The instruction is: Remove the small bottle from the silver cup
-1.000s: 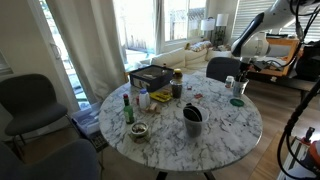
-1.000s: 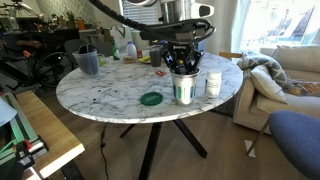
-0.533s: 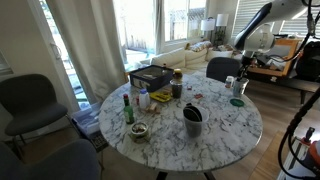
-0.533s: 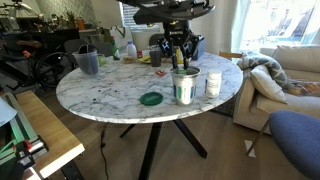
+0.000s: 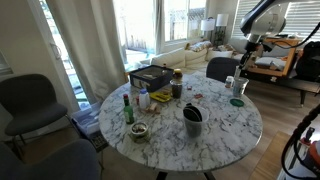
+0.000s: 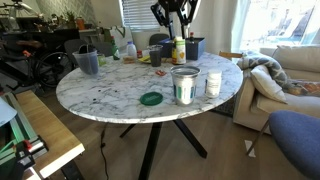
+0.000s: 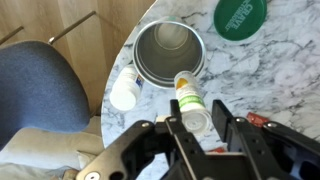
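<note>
1. The small white bottle with an orange-and-green label is out of the round silver metal cup, lifted above it.
2. The gripper's jaws pinch the bottle's top end; its bottom end points toward the cup.

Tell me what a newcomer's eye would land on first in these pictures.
In the wrist view, the gripper draws the eye first, its jaws closed on the small bottle, held well above the marble table. Below it stands the silver cup, empty inside, with a white bottle right beside it and a green lid a little farther off.
</note>
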Robot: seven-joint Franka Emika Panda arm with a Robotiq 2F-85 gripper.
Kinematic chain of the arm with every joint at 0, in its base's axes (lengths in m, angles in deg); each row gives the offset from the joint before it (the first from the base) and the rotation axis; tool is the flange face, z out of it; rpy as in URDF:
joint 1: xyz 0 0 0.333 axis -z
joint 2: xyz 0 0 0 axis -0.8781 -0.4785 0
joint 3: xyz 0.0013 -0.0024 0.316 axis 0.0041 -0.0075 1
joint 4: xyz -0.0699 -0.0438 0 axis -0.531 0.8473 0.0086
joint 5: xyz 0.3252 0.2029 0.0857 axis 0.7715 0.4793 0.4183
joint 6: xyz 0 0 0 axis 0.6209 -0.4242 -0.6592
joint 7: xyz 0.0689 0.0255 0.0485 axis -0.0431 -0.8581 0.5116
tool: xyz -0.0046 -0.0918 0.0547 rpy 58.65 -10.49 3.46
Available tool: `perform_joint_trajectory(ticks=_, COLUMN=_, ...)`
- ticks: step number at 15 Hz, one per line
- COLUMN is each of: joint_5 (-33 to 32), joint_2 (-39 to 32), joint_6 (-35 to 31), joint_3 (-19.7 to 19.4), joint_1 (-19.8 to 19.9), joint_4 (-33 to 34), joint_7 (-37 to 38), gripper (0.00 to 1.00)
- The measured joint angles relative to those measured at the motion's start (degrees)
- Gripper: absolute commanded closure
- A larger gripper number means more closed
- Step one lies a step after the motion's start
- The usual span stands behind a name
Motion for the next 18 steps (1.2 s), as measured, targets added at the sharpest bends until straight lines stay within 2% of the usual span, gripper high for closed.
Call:
perform_joint_trajectory(ticks=5, joint_5=0.9, joint_2=5.1, joint_6=7.0, joint_3=0.0, joint_1=-4.3, joint_4=-1.6, joint_7=-3.3, gripper=0.88)
perform_joint_trajectory(ticks=6, joint_5=1.3, joint_2=5.1, joint_6=8.7, joint_3=0.0, joint_1=-5.5, joint_4=-1.8, joint_7=-3.4, gripper=0.63)
perform_joint_trajectory(ticks=10, joint_5=1.6, joint_2=4.5, joint_6=11.7, joint_3=0.0, joint_1=-7.8, joint_4=-2.3, joint_7=-3.5, gripper=0.63)
perform_joint_trajectory(ticks=11, joint_5=1.6, joint_2=4.4, joint_6=11.7, joint_3=-0.1, joint_1=-7.8, joint_4=-2.3, joint_7=-3.5, gripper=0.88)
perform_joint_trajectory(ticks=14, joint_5=1.7, joint_2=4.4, joint_6=10.8, joint_3=-0.4, joint_1=-8.1, joint_4=-2.3, joint_7=-3.5, gripper=0.88)
perform_joint_trajectory(ticks=18, joint_5=6.6, joint_2=1.7, joint_6=0.1, joint_3=0.3, joint_1=-10.6, joint_4=-1.4, joint_7=-0.6, gripper=0.88)
